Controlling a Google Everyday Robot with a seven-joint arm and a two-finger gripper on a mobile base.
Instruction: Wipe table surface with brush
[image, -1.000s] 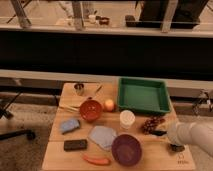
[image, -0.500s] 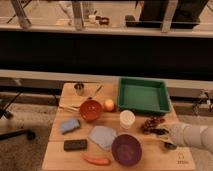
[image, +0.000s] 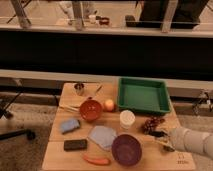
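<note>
The table surface (image: 60, 155) is a light tan wooden top of plank-like sections. A slim dark brush (image: 97, 90) lies at the back left, between a small metal cup (image: 79, 88) and the green tray (image: 142, 95). My gripper (image: 161, 136) comes in from the right on a pale arm (image: 192, 141). It hangs low over the table's right side, just in front of a bunch of dark grapes (image: 152, 123). It is far from the brush.
Around the table stand an orange bowl (image: 91, 110), an orange ball (image: 109, 104), a white cup (image: 127, 119) and a purple bowl (image: 126, 149). A grey-blue cloth (image: 102, 136), blue sponge (image: 70, 125), black block (image: 75, 144) and carrot (image: 96, 160) lie at front left.
My arm has shifted slightly to the front over the table's right side, with the gripper no closer to the grapes. The objects on the table have not moved.
</note>
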